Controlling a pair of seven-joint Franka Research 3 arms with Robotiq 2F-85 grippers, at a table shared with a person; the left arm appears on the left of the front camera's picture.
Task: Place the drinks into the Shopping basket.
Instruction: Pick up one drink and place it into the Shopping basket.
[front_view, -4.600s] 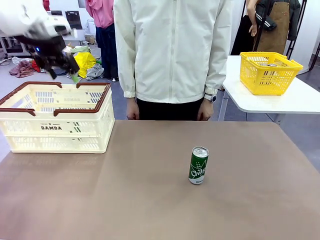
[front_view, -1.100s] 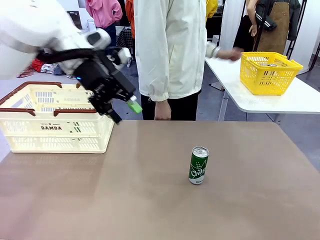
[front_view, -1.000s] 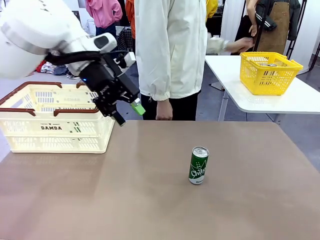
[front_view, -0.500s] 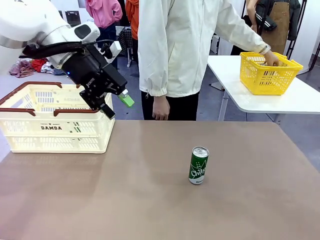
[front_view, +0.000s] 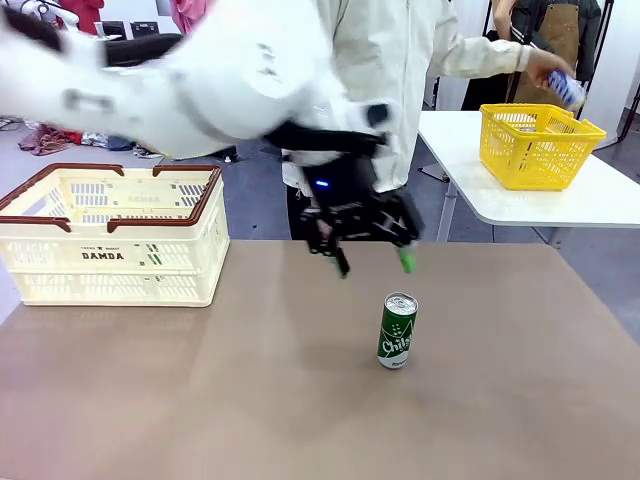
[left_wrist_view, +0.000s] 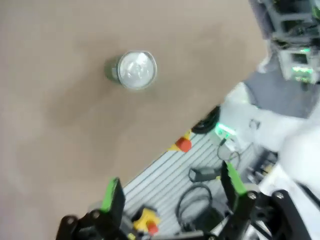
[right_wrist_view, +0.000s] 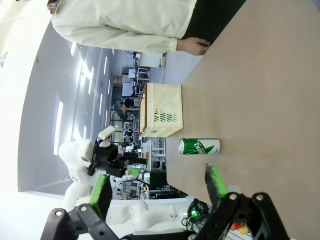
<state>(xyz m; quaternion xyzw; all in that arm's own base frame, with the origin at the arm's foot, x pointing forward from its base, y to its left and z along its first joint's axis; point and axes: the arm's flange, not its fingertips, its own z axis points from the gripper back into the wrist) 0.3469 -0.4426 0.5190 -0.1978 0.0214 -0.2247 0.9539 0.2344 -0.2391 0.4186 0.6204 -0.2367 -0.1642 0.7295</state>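
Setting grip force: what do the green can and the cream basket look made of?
Green can: likely thin metal, perhaps aluminium; glossy printed wall, shiny silver top. Cream basket: looks like rigid moulded plastic, matte; slotted walls, brown rim.

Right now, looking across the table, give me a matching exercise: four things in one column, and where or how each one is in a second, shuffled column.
1. green can
2. Shopping basket
3. yellow basket
4. left gripper

A. on the white side table, far right
B. open, in the air over the brown table
C. upright on the brown table, right of middle
D. at the brown table's far left

Pairs: 1-C, 2-D, 3-A, 4-B
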